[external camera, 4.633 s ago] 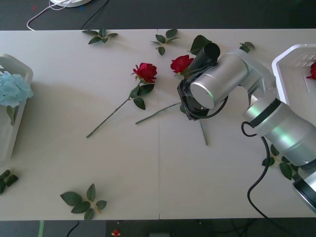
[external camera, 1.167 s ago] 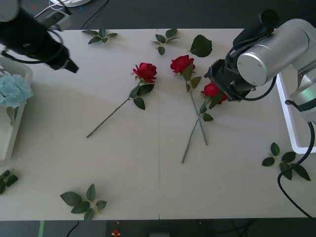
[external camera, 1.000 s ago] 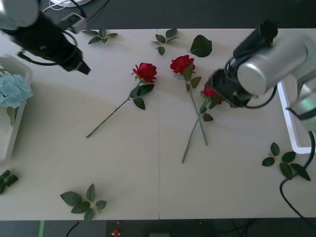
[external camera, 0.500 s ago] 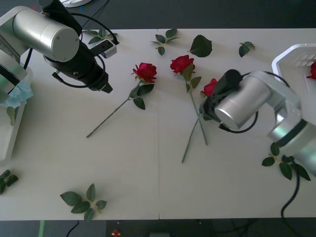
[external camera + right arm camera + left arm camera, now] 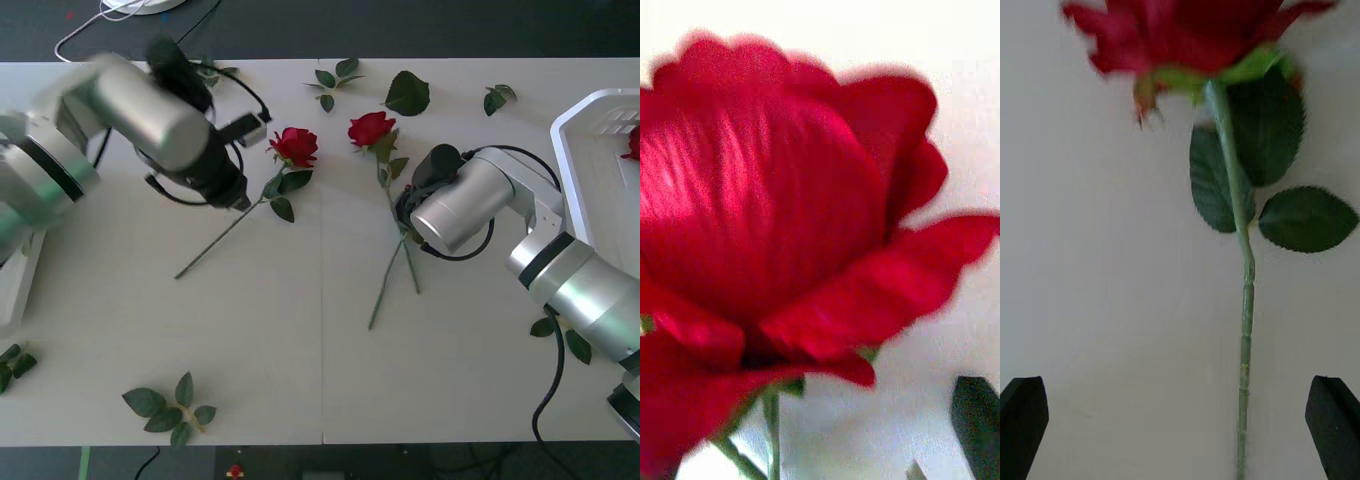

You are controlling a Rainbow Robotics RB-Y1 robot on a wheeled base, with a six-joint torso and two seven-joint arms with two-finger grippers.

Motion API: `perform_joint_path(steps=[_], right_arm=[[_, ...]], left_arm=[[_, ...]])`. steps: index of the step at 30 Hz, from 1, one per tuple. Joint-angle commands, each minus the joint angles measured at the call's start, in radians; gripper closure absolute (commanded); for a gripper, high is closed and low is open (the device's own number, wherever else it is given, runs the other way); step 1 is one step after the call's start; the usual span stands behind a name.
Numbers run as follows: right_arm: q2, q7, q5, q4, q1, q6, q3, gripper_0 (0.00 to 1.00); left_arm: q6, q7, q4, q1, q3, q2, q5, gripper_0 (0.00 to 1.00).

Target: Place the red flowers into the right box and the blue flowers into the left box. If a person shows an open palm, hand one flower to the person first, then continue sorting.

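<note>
Left fingers (image 5: pixel 1180 416) apart over a rose stem (image 5: pixel 1244 330); right fingers' state unclear

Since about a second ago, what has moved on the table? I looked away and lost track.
The left gripper swung in from the table's far left corner to the leftmost rose, fingers open astride its stem. The right arm dropped lower over the third rose, covering it from the front. The middle rose, the loose leaves and the tray stayed put.
</note>
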Motion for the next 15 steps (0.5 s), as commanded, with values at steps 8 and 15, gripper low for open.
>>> perform_joint_path(steps=[8,15], right_arm=[[0.027,0.020,0.004,0.021,-0.042,-0.035,0.009,1.00],[0.027,0.020,-0.005,0.019,-0.042,-0.046,0.011,1.00]], left_arm=[[-0.109,0.101,0.106,-0.037,-0.059,-0.125,-0.048,0.00],[-0.183,0.095,0.206,-0.031,-0.059,-0.190,-0.100,0.00]])
